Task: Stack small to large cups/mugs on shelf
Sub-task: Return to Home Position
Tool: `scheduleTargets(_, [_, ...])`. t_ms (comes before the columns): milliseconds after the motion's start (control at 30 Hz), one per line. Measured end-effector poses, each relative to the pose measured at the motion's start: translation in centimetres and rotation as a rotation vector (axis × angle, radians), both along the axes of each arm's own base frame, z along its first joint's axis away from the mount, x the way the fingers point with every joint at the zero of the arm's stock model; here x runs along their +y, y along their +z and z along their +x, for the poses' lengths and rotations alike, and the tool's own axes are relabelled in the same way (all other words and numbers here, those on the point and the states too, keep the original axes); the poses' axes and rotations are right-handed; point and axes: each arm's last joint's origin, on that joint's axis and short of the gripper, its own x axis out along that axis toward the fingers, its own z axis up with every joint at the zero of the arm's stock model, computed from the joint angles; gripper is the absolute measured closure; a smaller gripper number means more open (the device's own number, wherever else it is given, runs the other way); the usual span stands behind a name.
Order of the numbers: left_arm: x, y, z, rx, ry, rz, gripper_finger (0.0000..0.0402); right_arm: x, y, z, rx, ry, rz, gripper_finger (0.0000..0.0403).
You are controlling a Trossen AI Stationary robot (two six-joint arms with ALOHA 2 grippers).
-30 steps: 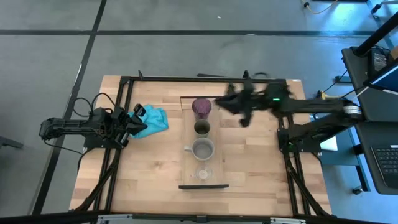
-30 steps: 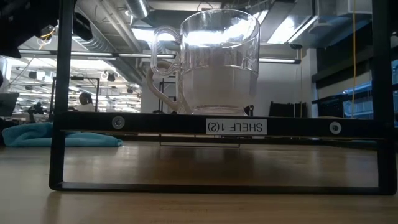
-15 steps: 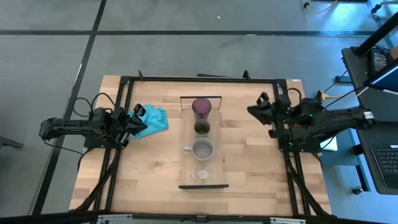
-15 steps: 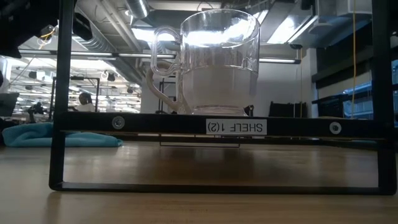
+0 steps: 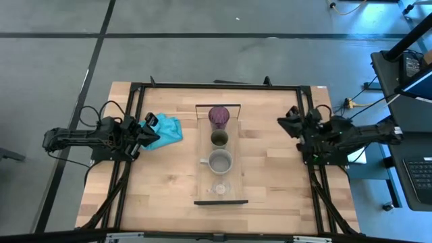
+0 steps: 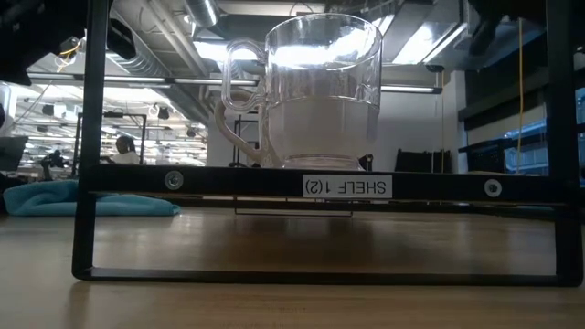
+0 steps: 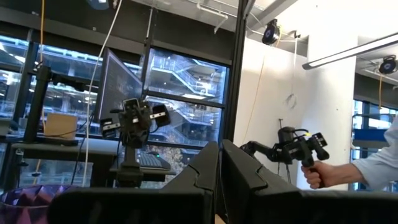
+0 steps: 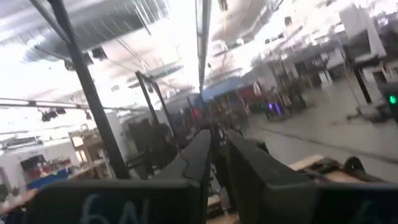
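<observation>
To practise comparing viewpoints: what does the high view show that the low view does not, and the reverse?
Only the high view shows the purple tumbler and the olive cup farther along the shelf. It also shows both arms: the left hand beside the teal cloth and the right hand at the table's right rail. Only the low view shows the label reading SHELF 1(2) and the room behind. Both show the clear glass, the shelf and the cloth.

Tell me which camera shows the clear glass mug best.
The low view: the clear glass mug appears large, side-on, handle visible, on the shelf. The high view shows only a faint rim. Neither wrist view shows it.
</observation>
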Motion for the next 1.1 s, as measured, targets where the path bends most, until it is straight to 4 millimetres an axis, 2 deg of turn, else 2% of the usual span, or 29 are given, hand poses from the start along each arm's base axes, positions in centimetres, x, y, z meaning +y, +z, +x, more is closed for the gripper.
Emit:
scheduleTargets(200, [0.0,0.0,0.0,0.000,0.000,0.000,0.0390,-0.2,-1.5,-1.8,-0.067,-0.005,0.012,0.0349])
scheduleTargets(433, [0.0,0.0,0.0,0.000,0.000,0.000,0.0390,-0.4,-3.2,-2.5,-0.080,-0.046,0.041,0.0349])
scheduleTargets(733, [0.0,0.0,0.0,0.000,0.000,0.000,0.0390,-0.4,-4.4,-2.6,-0.068,-0.054,0.064,0.0349])
scheduleTargets(933, [0.0,0.0,0.0,0.000,0.000,0.000,0.0390,-0.4,-6.2,-2.3,-0.040,-0.053,0.092,0.0349])
scheduleTargets(1100, [0.0,0.0,0.0,0.000,0.000,0.000,0.0390,-0.4,-6.3,-2.3,-0.034,-0.062,0.075,0.0349])
